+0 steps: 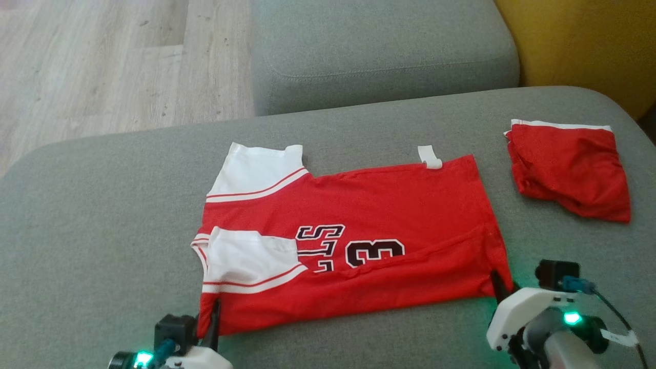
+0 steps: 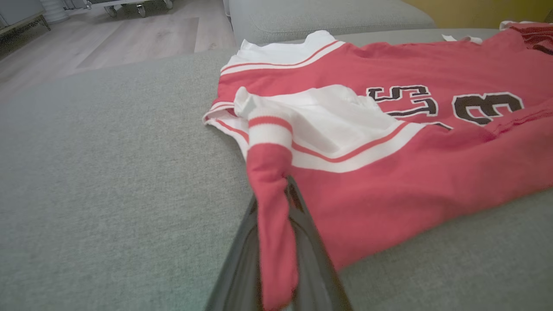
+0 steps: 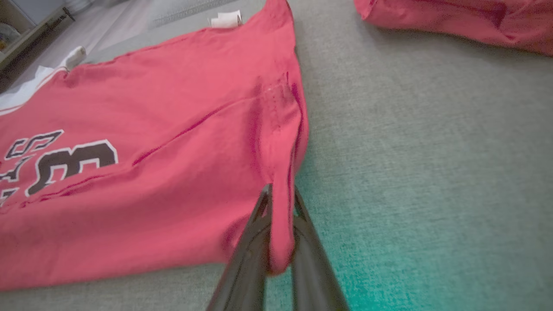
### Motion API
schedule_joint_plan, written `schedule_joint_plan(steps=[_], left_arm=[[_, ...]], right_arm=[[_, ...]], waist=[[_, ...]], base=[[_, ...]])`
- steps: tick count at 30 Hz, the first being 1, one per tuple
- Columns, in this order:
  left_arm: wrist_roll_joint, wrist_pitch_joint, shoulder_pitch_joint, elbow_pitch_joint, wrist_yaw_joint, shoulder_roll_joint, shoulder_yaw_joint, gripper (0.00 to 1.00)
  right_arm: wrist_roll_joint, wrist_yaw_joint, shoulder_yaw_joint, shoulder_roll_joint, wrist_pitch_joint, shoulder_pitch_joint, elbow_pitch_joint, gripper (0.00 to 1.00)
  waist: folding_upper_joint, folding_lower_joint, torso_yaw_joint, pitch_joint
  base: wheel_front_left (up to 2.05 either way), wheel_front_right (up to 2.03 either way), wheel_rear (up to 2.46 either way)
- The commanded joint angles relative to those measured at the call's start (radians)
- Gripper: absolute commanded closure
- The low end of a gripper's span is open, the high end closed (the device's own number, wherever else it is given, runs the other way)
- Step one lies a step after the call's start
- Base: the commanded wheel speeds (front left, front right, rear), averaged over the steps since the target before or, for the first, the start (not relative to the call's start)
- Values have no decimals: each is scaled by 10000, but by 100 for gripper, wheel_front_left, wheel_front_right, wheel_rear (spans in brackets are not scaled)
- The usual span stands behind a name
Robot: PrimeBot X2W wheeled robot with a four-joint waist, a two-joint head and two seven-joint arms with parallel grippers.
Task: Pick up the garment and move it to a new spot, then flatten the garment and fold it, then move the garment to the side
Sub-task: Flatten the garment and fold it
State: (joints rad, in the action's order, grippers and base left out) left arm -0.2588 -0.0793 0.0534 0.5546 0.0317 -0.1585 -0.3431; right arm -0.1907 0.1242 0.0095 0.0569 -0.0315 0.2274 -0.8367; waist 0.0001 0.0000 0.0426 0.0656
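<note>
A red jersey (image 1: 359, 225) lies flat on a grey sofa (image 1: 102, 230). The left gripper (image 2: 285, 183) and right gripper (image 3: 281, 192) each pinch a near corner.

The red and white fabric jersey (image 1: 410, 205) bears a black, white-outlined numeral 3 (image 1: 374, 252) on its front. Just beside it are black block letters (image 1: 320, 241) with the same outline; one looks like an S, the others are partly hidden by a fold. The small white cloth tag (image 1: 429, 156) at the jersey's edge has no readable print.
</note>
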Motion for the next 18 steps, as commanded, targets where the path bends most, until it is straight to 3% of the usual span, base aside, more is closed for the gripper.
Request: schedule_joint_plan(steps=[1, 2, 3, 8, 11, 18], left_arm=[[-75, -127, 387, -427, 116, -240, 363, 74], [-65, -188, 423, -501, 178, -259, 393, 21], [-84, -251, 460, -585, 236, -270, 446, 0], [-128, -750, 638, -1032, 430, -402, 703, 0], [-209, -1553, 878, -1893, 588, -431, 1101, 0], [111, -1817, 1085, -3580, 433, -303, 1445, 0]], right_arm=[[-108, 65, 59, 11, 13, 20, 788, 0], [-192, 65, 41, -3, -10, -80, 1072, 0], [-304, 65, 40, -14, -18, -160, 1378, 0], [-590, 65, -127, -30, 362, -368, 2712, 0], [-732, 65, -253, -24, 1204, -484, 4071, 0], [-799, 65, 114, 51, 2543, -797, 5545, 0]], waist=[[-1, 0, -12, -55], [-1, 0, -21, -82], [-1, 0, -27, -106], [-1, 0, -28, -198], [-1, 0, -68, -302], [-1, 0, -92, -398]], base=[[0, 0, 0], [0, 0, 0], [0, 0, 0], [0, 0, 0], [0, 0, 0], [0, 0, 0]])
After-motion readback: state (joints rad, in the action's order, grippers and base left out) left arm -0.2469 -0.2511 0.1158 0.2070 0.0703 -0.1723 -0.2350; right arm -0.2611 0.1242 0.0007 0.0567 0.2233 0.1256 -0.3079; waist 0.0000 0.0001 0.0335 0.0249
